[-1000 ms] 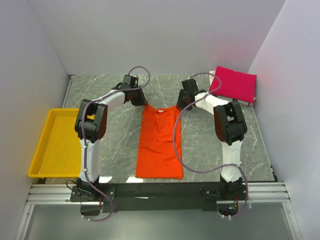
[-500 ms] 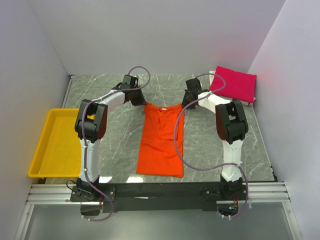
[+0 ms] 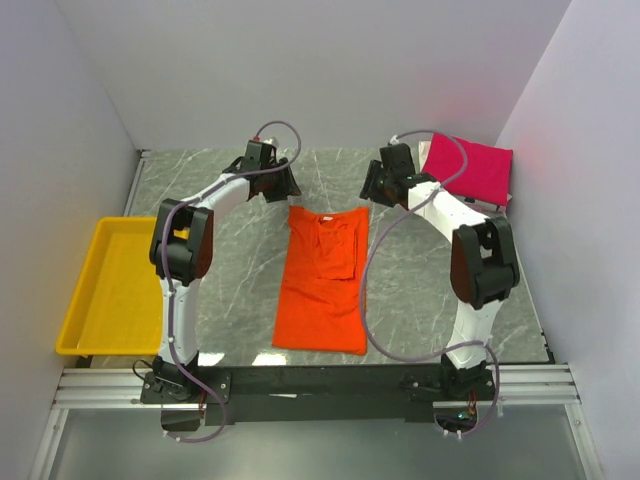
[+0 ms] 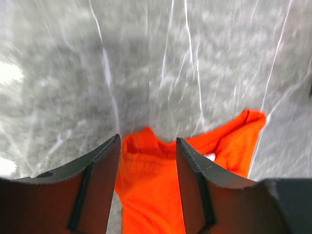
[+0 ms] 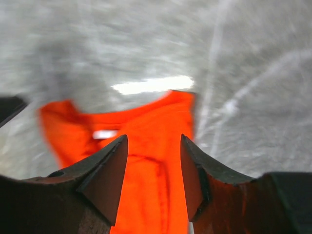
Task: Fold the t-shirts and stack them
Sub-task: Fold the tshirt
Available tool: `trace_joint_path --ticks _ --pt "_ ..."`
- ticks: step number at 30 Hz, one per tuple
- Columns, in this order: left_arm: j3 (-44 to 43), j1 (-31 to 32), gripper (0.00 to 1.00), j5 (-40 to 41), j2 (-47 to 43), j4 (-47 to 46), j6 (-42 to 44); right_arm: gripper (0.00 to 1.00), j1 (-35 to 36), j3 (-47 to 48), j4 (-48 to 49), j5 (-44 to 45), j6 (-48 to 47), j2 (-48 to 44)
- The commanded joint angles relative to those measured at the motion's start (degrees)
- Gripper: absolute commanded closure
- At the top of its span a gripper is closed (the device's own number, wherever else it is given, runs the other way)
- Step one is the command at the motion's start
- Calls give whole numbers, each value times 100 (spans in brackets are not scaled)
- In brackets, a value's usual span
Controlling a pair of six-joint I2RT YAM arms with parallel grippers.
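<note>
Once you let go of the orange shirt (image 3: pixel 322 280), left pincer (image 4: pixel 146 140) and right pincer (image 5: pixel 154 138) stood open and empty, pulled back just past its collar. Shirt lay flat below their tips. Pink shirt (image 3: pixel 468 168) sat folded beside the right pincer. Hem-to-collar fold was probably next.

I'm counting at least three t-shirts on my feed: one orange t-shirt (image 3: pixel 322 285), one magenta t-shirt (image 3: pixel 470 168) and one whitish t-shirt under the magenta one. One yellow tray (image 3: pixel 112 290). Two arms, the left arm (image 3: pixel 182 250) and the right arm (image 3: pixel 482 262). Two grippers as well, left gripper (image 4: pixel 147 142) and right gripper (image 5: pixel 153 140), with two fingers apiece, so four fingers. One table (image 3: pixel 430 290).
</note>
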State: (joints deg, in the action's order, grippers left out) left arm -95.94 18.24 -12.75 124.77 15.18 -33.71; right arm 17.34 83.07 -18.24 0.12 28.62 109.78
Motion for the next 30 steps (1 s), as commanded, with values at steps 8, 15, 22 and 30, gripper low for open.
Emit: trace_joint_path --ticks 8,15,22,30 --pt "153 39 54 1785 -1225 1567 -1829 51 1024 280 75 -390 -805 166" --pt "2507 285 55 1329 -3000 1040 -2569 52 1245 535 -30 -337 -1025 624" --pt "3608 979 57 1153 -3530 706 -2877 51 1359 711 -127 -241 -1148 887" --pt "3978 1709 58 1222 -3205 512 -3194 54 1412 369 -57 -91 -999 844"
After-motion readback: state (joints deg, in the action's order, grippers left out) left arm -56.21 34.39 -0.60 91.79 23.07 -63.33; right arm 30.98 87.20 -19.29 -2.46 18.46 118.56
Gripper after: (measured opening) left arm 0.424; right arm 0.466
